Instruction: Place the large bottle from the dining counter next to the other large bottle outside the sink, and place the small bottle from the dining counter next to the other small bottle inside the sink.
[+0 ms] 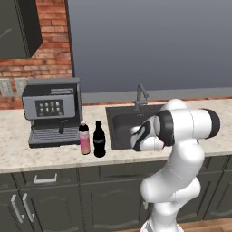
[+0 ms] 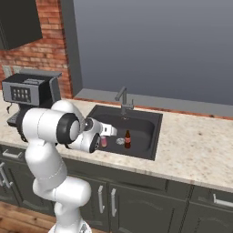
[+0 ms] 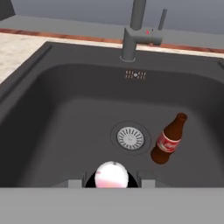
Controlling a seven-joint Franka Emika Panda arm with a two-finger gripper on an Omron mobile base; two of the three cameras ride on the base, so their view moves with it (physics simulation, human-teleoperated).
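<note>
Hand view: gripper [image 3: 112,181] clamped on small pinkish bottle [image 3: 112,176], top seen end-on, over sink [image 3: 52,113] front edge; brown bottle [image 3: 168,140] upright beside drain [image 3: 130,137]. Left base view: black bottle [image 1: 99,140] just right of pink bottle [image 1: 84,138] on speckled worktop [image 1: 18,149], by coffee machine [image 1: 52,112]. Brick wall [image 1: 52,27] behind, dark cabinets below.

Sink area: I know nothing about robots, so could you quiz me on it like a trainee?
1. True or false: the black glossy cola-shaped bottle stands inside the dark rectangular sink.
2. What do the jaws hold? A: nothing. B: the short pinkish bottle. C: a cup.
3. Fill in: the small brown red-labelled bottle stands upright beside the round metal ____.

Key: 1 false, it stands on the beige speckled counter beside the tall pink bottle; 2 B; 3 drain.
</note>
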